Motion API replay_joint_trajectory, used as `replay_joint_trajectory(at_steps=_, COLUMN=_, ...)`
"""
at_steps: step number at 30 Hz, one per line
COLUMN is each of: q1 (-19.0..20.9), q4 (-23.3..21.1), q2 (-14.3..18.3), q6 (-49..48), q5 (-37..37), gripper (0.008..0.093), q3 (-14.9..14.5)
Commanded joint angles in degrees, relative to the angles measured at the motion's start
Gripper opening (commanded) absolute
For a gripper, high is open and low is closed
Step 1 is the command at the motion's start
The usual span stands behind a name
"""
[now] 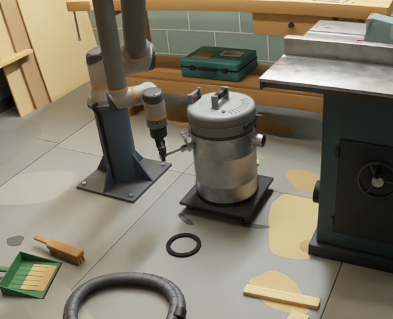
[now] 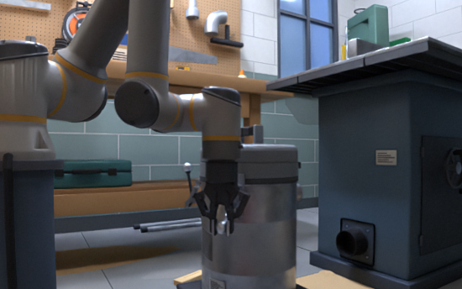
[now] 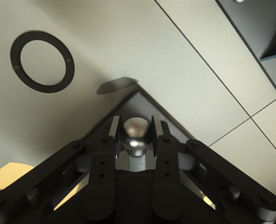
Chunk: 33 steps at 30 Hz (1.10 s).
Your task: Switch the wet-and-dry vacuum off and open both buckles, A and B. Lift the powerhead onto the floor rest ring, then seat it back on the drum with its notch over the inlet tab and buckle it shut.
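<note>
My gripper point(image 1: 162, 156) points down beside the left flank of the vacuum drum point(image 1: 226, 168). Its fingers are closed on the steel ball knob point(image 3: 135, 134) of a buckle lever point(image 1: 176, 150). The lever sticks out sideways from the drum's rim. The grey powerhead point(image 1: 221, 111) sits on the drum, with a handle point(image 1: 220, 97) on top. A second buckle point(image 1: 252, 122) shows on the right side of the rim. The inlet stub point(image 1: 259, 140) points right. The black floor rest ring point(image 1: 183, 245) lies on the floor in front of the drum.
The green toolbox point(image 1: 219, 63) sits on the low bench behind. My pedestal base point(image 1: 124, 177) stands left of the drum. A table saw cabinet point(image 1: 365, 171) stands to the right. A hose point(image 1: 127, 292), brush point(image 1: 60, 250), dustpan point(image 1: 28, 274) and wood strip point(image 1: 281, 296) lie on the near floor.
</note>
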Motion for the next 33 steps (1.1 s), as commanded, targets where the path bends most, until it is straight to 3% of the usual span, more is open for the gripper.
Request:
replay_joint_trajectory(at_steps=1, q1=0.02, q4=-0.16, q2=0.09, q6=0.02, q5=-0.01, gripper=0.008, q3=-0.03)
replay_joint_trajectory(at_steps=33, q1=0.28, q4=-1.43, q2=1.64, q6=0.28, q5=-0.01, gripper=0.008, q3=-0.3)
